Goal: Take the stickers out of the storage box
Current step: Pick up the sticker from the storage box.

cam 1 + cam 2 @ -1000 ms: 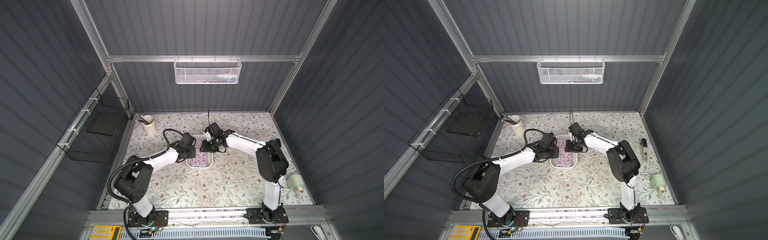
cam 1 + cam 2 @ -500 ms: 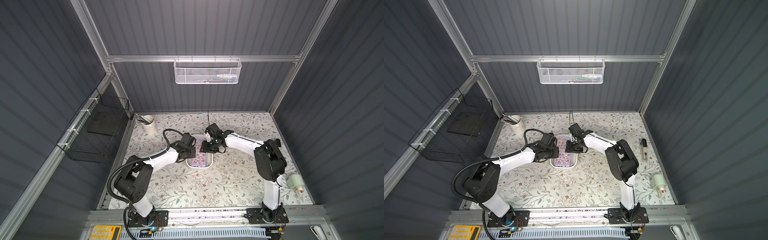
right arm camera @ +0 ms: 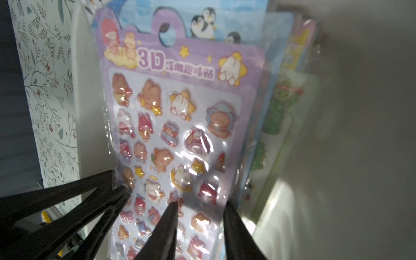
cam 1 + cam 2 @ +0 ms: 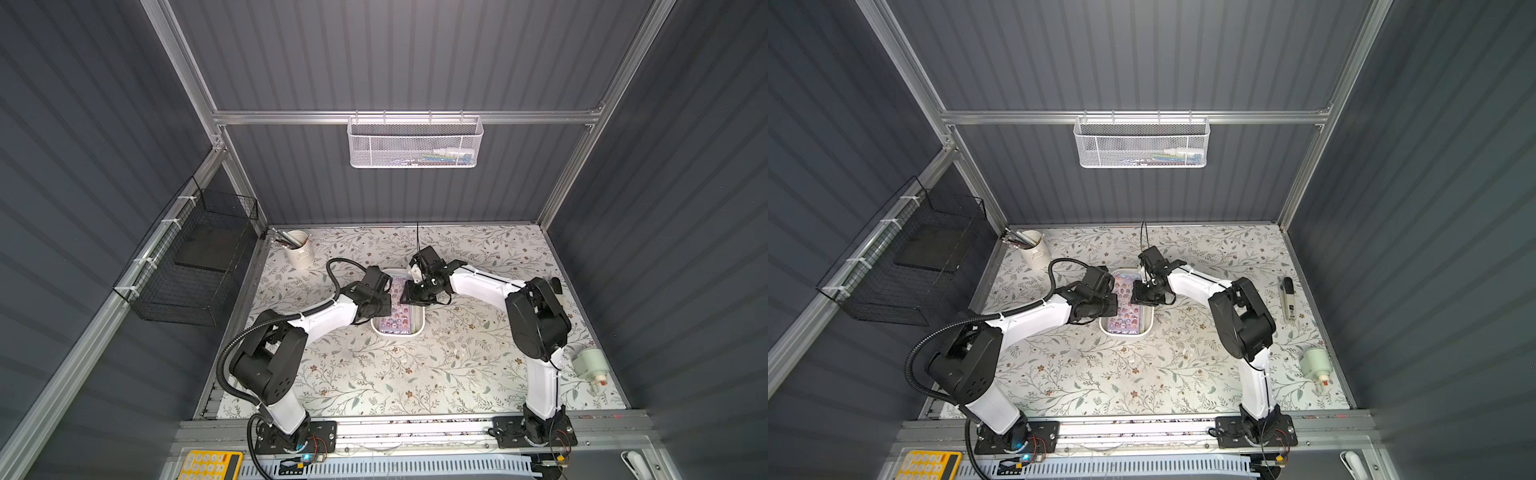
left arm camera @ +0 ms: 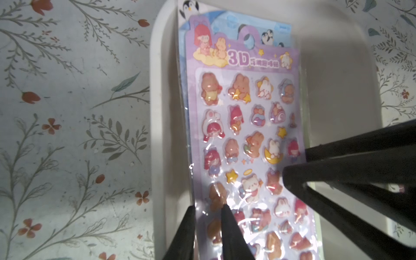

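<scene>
The storage box (image 4: 419,322) (image 4: 1149,323) is a shallow white tray in the middle of the floral table. It holds the stickers (image 5: 245,126) (image 3: 180,126): a purple sheet on top, with a blue penguin sheet, a green one and a yellow one under it. My left gripper (image 5: 208,208) (image 4: 1115,305) is shut on the purple sheet's long edge, which is raised off the stack. My right gripper (image 3: 200,206) (image 4: 1136,299) stands open astride the opposite edge, one finger over the sheet and one outside it. The left fingers (image 3: 90,191) also show in the right wrist view.
A white cup of pens (image 4: 298,249) stands at the back left. A black wire basket (image 4: 195,266) hangs on the left wall, a white mesh basket (image 4: 415,143) on the back wall. A pale green bottle (image 4: 588,365) and a black-and-white marker (image 4: 1287,299) lie at the right.
The right arm's elbow has drifted slightly towards the box. The left arm has not moved and keeps its hold.
</scene>
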`<state>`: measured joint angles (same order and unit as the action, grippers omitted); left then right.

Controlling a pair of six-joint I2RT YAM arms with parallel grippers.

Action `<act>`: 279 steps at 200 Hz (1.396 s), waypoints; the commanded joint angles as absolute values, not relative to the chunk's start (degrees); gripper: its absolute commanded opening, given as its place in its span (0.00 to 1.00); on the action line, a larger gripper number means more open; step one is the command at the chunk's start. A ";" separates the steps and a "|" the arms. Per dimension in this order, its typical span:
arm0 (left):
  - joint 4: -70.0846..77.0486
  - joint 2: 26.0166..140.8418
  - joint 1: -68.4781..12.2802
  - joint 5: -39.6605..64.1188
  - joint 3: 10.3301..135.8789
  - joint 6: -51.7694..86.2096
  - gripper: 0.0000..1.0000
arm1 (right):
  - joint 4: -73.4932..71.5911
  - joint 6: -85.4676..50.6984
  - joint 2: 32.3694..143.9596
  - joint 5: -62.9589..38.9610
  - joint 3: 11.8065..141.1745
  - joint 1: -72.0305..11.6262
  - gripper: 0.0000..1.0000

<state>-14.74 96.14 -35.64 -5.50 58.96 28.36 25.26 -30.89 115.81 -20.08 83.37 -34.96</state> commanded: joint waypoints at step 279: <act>-16.85 94.74 -35.42 -4.57 60.47 29.71 0.28 | 20.65 -32.01 109.71 -25.33 79.39 -35.20 0.06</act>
<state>-15.35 96.51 -35.42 -5.32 59.37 28.97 20.36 -32.40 111.42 -25.34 79.83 -34.96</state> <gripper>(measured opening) 0.278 0.079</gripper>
